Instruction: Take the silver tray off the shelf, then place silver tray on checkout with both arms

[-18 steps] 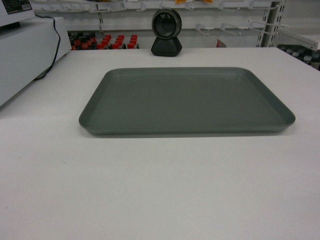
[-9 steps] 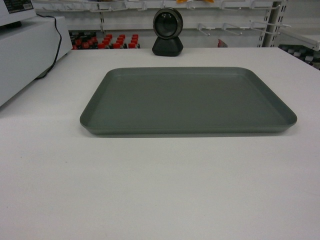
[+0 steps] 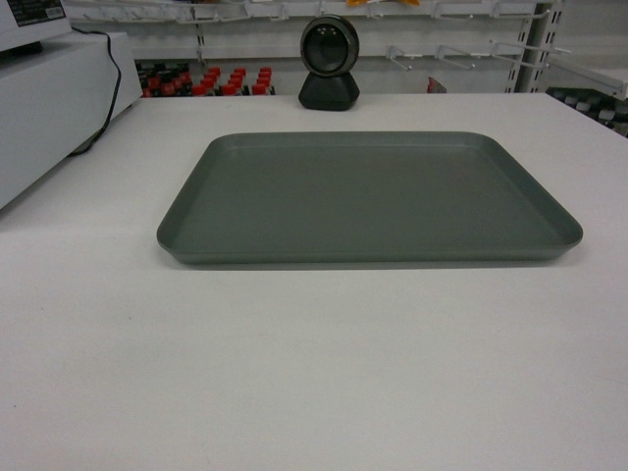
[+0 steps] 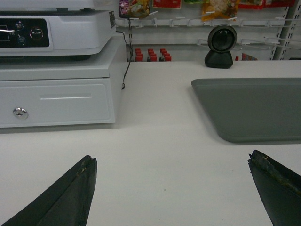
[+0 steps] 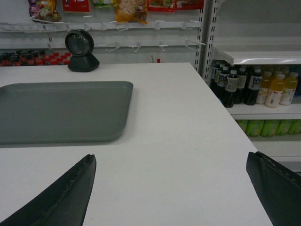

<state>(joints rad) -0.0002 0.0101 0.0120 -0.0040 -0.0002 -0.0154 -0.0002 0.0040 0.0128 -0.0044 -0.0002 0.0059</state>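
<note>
The silver tray [image 3: 368, 196] lies flat on the white checkout [image 3: 314, 373], ahead of the black dome-shaped scanner [image 3: 329, 62]. In the left wrist view the silver tray [image 4: 254, 106] sits to the upper right of my left gripper [image 4: 171, 162], which is open over bare tabletop. In the right wrist view the silver tray [image 5: 61, 110] sits to the upper left of my right gripper [image 5: 170, 160], also open and empty. Neither gripper touches the tray. Neither arm shows in the head view.
A white cash register [image 4: 56, 70] stands on the checkout's left side. Store shelves with bottles [image 5: 256, 87] stand beyond the checkout's right edge. Hook racks with snack bags [image 5: 131, 9] and red-capped bottles [image 3: 206, 83] line the back.
The head view shifted very slightly, so the tray and scanner sit a few pixels further right. The tray rests still on the checkout.
</note>
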